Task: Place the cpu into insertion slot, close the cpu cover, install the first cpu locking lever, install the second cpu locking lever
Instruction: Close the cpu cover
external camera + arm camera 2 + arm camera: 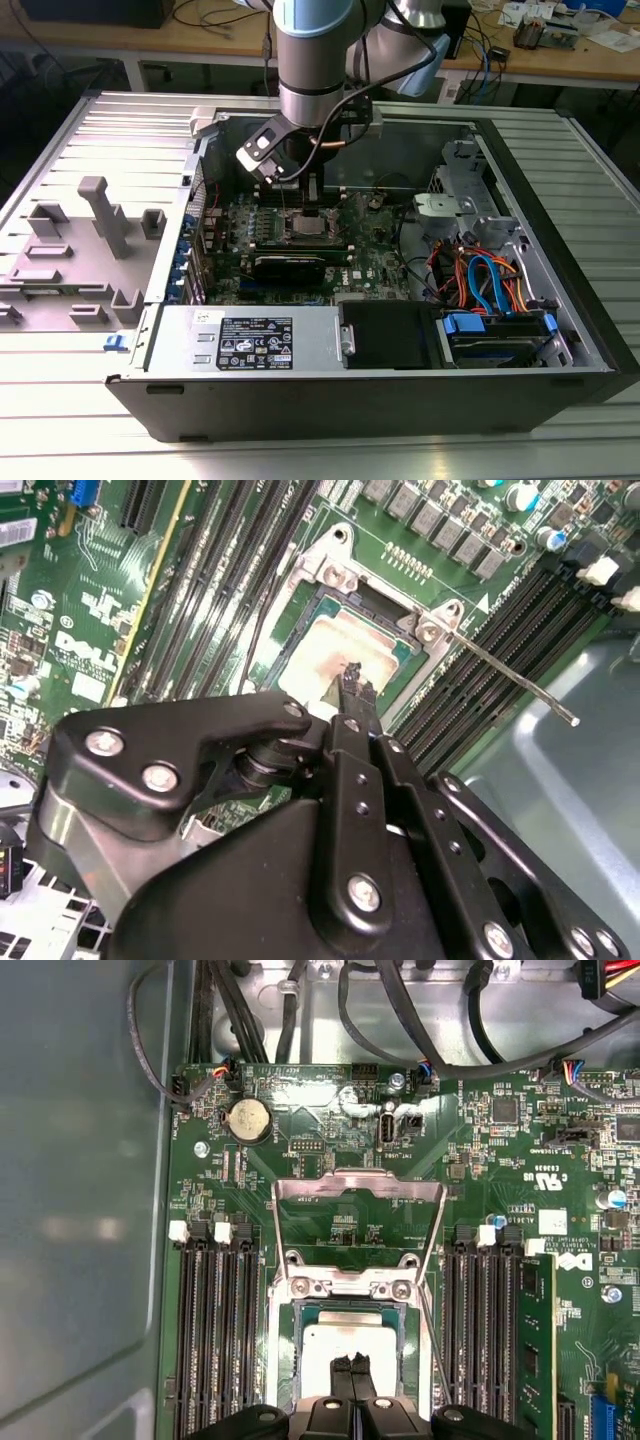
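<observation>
Near the exterior view's centre, the gripper (305,205), pinched closed and empty, hangs over the cpu (325,1350) seated in the insertion slot (345,1287), the cpu cover (360,1182) open for access.

A black label (255,343) with small white print and several signs lies on the silver plate (180,345) along the edge of the computer case (330,410) nearest the exterior view's camera; its words are too small to read. On the green motherboard (480,1160), the first wrist view shows a white sticker (553,1223) and white printed marks (545,1175). The second wrist view shows large white lettering (85,652) near the board's edge.
</observation>
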